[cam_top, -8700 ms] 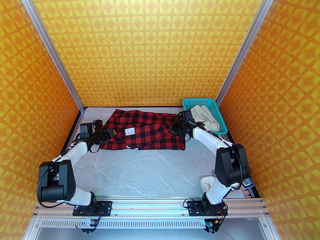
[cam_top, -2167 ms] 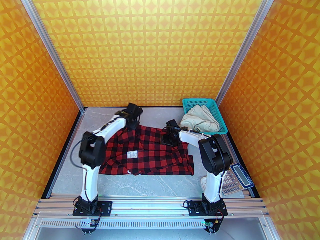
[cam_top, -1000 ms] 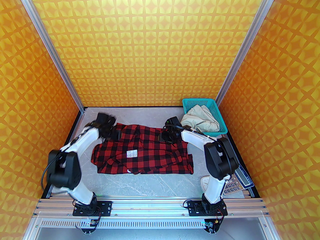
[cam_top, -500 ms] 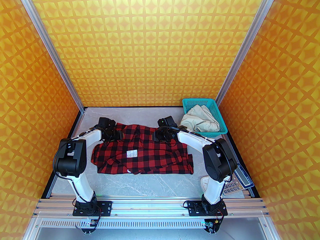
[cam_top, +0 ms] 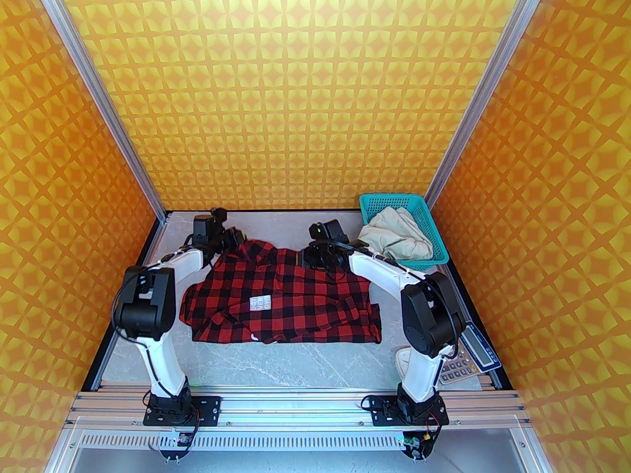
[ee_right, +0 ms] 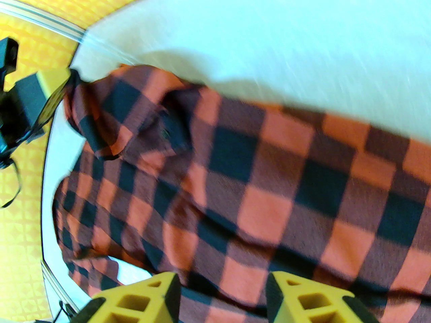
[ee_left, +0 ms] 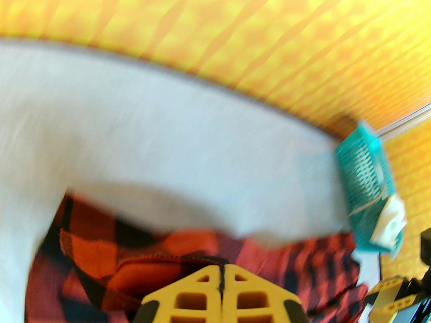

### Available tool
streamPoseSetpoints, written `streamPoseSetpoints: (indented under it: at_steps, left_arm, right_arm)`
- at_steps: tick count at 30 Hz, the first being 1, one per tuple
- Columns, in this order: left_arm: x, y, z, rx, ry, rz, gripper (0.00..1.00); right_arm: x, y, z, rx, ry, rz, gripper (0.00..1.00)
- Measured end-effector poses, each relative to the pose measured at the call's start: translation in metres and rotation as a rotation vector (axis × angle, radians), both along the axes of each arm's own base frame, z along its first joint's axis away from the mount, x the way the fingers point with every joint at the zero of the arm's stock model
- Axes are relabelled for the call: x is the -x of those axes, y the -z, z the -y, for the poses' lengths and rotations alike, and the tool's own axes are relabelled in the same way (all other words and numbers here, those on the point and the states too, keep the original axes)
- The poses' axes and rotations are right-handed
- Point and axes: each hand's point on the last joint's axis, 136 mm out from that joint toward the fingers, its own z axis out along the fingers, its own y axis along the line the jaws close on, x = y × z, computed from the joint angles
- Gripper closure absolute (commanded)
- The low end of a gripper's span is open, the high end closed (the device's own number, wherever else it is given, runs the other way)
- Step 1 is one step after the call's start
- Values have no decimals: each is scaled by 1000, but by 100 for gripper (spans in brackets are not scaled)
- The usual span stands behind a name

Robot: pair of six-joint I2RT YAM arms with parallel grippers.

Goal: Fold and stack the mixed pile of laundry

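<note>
Pinching the checked shirt (cam_top: 296,296) off the bench (cam_top: 296,360) to start a fold, your left end effector (ee_left: 222,268) is clamped; the right end effector (ee_right: 222,283) straddles it, jaws apart; trousers (cam_top: 394,242) lie in the basket (cam_top: 389,198).

**Q:** Left side, what's the pose?

**Me:** My left arm stands up from its base, elbow high. The white forearm slopes away toward the far side. My left gripper (cam_top: 237,238) points down, toward the far side. The yellow fingers (ee_left: 188,298) are pressed flat together with only a thin dark seam between them, pinched on an edge of the checked shirt (cam_top: 296,303).

**Q:** And the right?

**Me:** It's roughly a mirror. The elbow is raised on my right and the forearm angles far and inward. My right gripper (cam_top: 309,260) tips downward. In the wrist view its fingers (ee_right: 134,301) stand well apart, gripping nothing. The two grippers stand on either side of a gap, at about the same depth.
</note>
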Motion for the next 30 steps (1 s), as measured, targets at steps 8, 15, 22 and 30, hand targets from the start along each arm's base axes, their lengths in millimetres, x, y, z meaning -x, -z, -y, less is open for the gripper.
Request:
streamPoseSetpoints:
  at_steps: [8, 15, 22, 30]
  left_arm:
    - [-69, -35, 17, 120, 46, 274, 70]
    - [-76, -24, 18, 135, 75, 324, 52]
    - [-12, -65, -3, 3, 39, 187, 63]
    - [103, 1, 10, -37, 72, -110, 82]
  right_arm:
    - [-16, 14, -7, -15, 15, -2, 55]
    - [-18, 38, 39, 24, 121, -48, 54]
    - [5, 35, 83, 134, 174, -52, 54]
    - [48, 72, 92, 207, 146, -160, 55]
